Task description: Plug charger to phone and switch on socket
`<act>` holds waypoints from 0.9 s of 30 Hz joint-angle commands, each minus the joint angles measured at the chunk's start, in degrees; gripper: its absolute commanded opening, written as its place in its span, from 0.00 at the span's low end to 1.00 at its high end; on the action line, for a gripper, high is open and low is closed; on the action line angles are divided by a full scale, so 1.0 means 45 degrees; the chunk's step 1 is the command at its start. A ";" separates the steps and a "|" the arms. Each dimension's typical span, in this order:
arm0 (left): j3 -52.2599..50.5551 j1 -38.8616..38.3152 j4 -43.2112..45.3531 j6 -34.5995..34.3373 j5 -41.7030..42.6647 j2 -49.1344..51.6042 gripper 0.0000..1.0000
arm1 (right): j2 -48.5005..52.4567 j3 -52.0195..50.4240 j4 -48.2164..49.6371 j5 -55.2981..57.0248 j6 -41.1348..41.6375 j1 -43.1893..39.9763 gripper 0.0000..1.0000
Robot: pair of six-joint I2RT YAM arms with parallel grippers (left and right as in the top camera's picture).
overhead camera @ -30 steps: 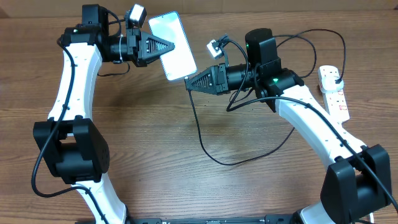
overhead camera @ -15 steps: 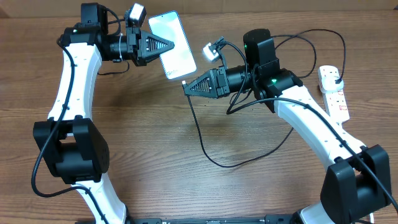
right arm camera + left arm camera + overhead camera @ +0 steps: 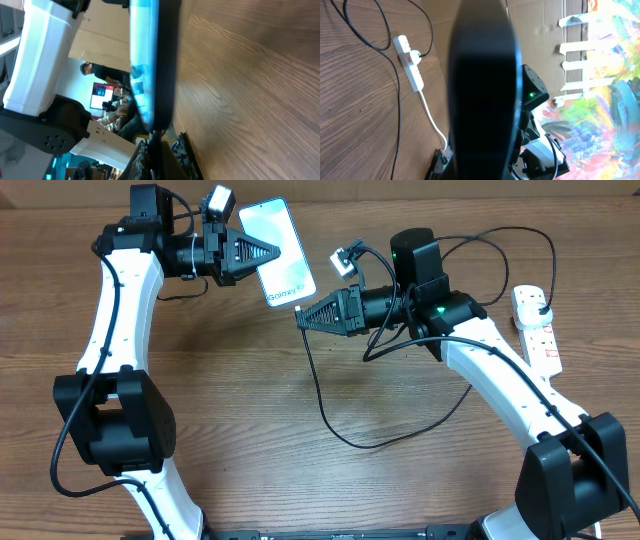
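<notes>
While my left gripper (image 3: pixel 272 253) clamped the phone (image 3: pixel 290 268) above the table (image 3: pixel 230 430), the right gripper (image 3: pixel 301 318) pinched the charger (image 3: pixel 322 395) tip at its bottom edge; I judged slight misalignment could jam the connector or twist the phone loose

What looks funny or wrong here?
Nothing broken or spilled. The phone isn't lying flat: the left gripper holds it tilted, while the right gripper pinches the charger tip at its bottom edge. The charger loops loosely over the table.

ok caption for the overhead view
Left pincer grips a lit slim smartphone; right pincer holds a thin black cable at its bottom edge
</notes>
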 commanded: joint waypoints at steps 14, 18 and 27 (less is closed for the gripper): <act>0.0136 0.0053 0.0053 -0.0228 0.0437 -0.0160 0.04 | -0.0097 0.0238 0.0680 -0.0291 0.0588 -0.0019 0.04; 0.0136 0.0053 0.0053 -0.0228 0.0437 -0.0160 0.04 | -0.0073 0.0238 0.0690 -0.0185 0.0588 -0.0019 0.04; 0.0136 -0.0083 0.0053 -0.0223 0.0437 -0.0160 0.04 | 0.0053 0.0238 0.0690 -0.0155 0.0597 -0.0019 0.04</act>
